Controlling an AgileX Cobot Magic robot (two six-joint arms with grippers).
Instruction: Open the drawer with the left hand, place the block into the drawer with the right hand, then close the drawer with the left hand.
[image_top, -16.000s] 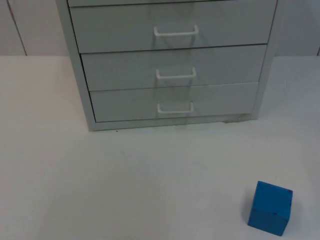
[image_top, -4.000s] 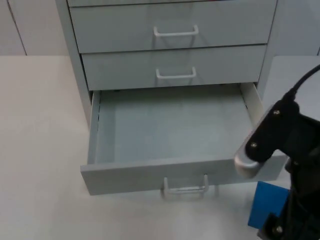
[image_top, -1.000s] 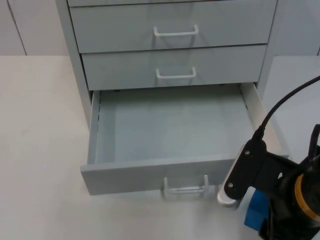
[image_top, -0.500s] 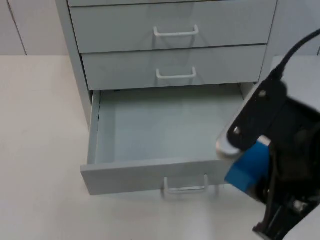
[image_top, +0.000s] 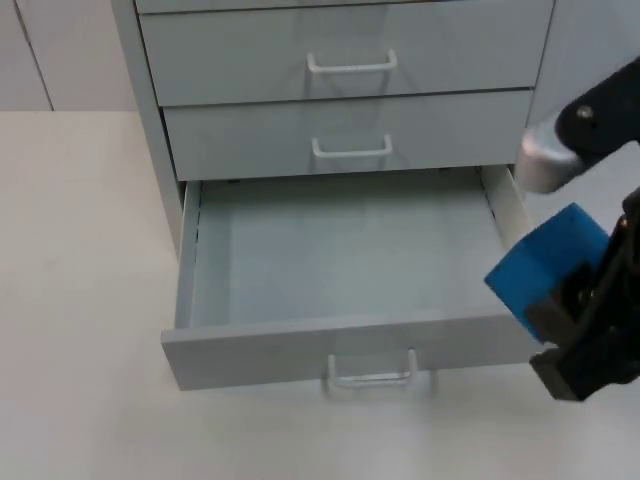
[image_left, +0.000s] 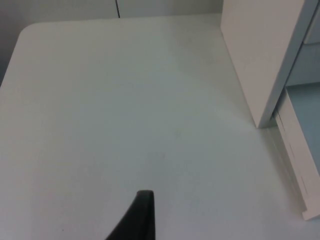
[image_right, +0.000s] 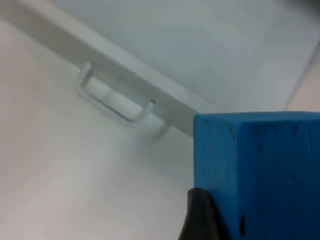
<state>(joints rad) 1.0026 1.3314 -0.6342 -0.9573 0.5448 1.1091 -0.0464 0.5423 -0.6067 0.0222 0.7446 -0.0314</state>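
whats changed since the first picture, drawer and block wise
The grey cabinet's bottom drawer, shut at first, now stands pulled open and empty. The blue cube block left the table: the right claw took hold of it and lifted it beside the drawer's right front corner. The left claw waits over the table left of the cabinet. The upper drawers stayed shut.

matt grey painted drawer (image_top: 340, 260), smooth blue matt block (image_top: 548, 262), matt white table (image_top: 90, 300)

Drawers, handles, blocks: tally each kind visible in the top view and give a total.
Drawers: 3, the bottom drawer open, two shut above it.
Handles: 3, one per drawer front.
Blue block: 1, held by the right gripper by the drawer's right side.
Total: 7
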